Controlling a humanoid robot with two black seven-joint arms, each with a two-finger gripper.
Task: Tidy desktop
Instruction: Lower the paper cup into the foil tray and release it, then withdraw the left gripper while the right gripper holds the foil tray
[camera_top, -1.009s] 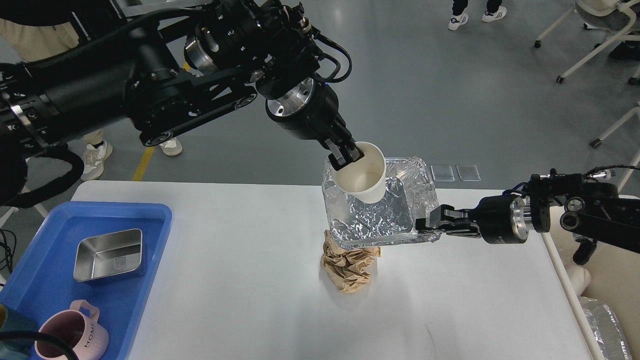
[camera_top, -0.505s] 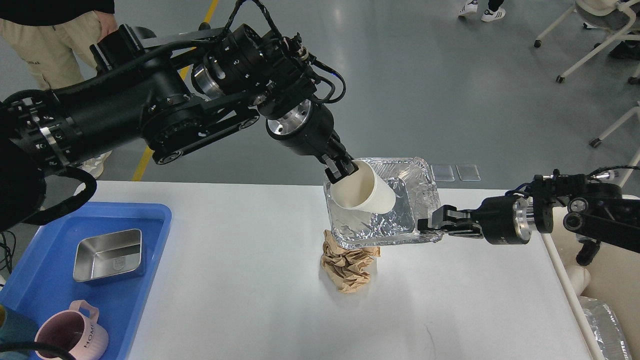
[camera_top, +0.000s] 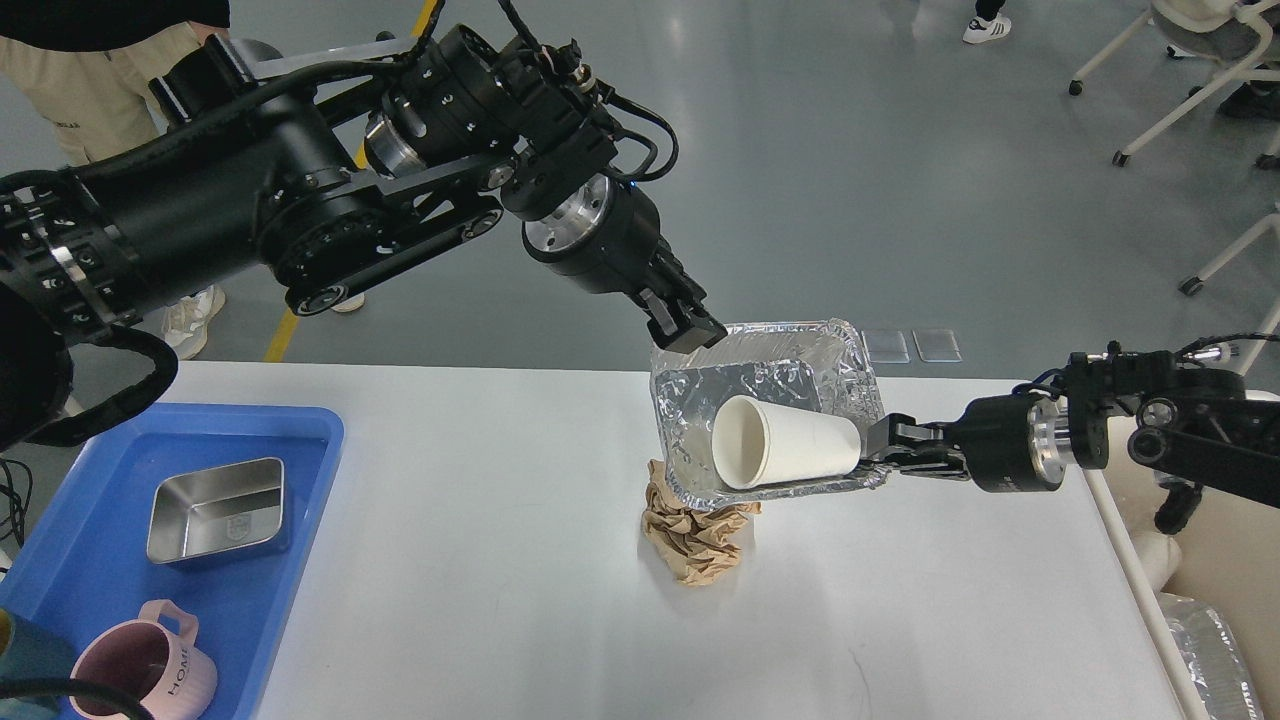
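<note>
— Mid-tidy on the white bench (camera_top: 480, 600): paper cup (camera_top: 785, 455) lying on its side inside the foil tray (camera_top: 770, 385), mouth toward the left.

— Foil tray held how?

— Clamped at its right near corner by the right gripper (camera_top: 880, 450), raised off the bench and tilted, hanging just above the crumpled brown paper (camera_top: 695, 540).

— And the left gripper (camera_top: 685, 328)?

— Hovering at the tray's far left rim, empty, apart from the cup; fingers dark, so open or closed cannot be told.

— Done so far?

— Steel container (camera_top: 217, 510) and pink mug (camera_top: 145, 665) sitting in the blue tray (camera_top: 300, 440) at the left near corner. Cup gathered into the foil tray.

— Left to do?

— Probably carrying tray and cup off to the cream bin (camera_top: 1225, 570) at the right edge, then clearing the brown paper, the last loose thing standing on the bench near its middle.
</note>
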